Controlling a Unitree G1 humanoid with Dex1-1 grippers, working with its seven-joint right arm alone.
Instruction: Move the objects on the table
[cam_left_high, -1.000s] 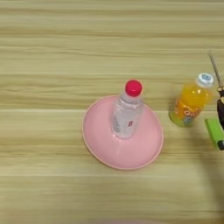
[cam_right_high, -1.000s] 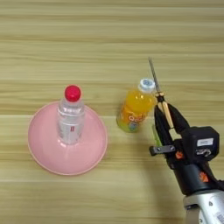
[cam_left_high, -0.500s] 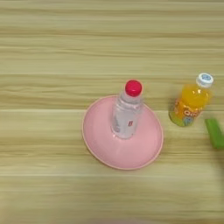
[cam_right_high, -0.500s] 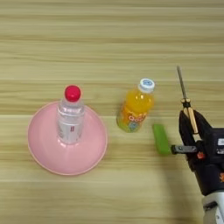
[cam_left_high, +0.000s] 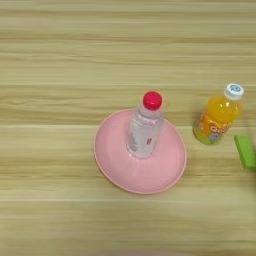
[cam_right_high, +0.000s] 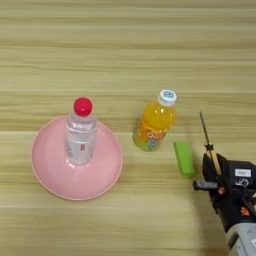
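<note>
Likely lab test bench: bare wood-grain table (cam_right_high: 125, 45), robot arm (cam_right_high: 235, 200), staged props.

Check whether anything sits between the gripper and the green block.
Nothing does. The green block lies flat just left of the gripper, with only bare table between them. The gripper is shut on the screwdriver. The orange bottle stands on the block's far side.

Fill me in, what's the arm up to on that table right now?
The right gripper is at the table's right edge, closed on a screwdriver whose thin shaft points toward the far side. A green block lies flat just left of it, apart from the fingers. Next over stands an orange juice bottle, upright. Further left, a clear water bottle with a red cap stands on a pink plate. Only the screwdriver is being handled.
</note>
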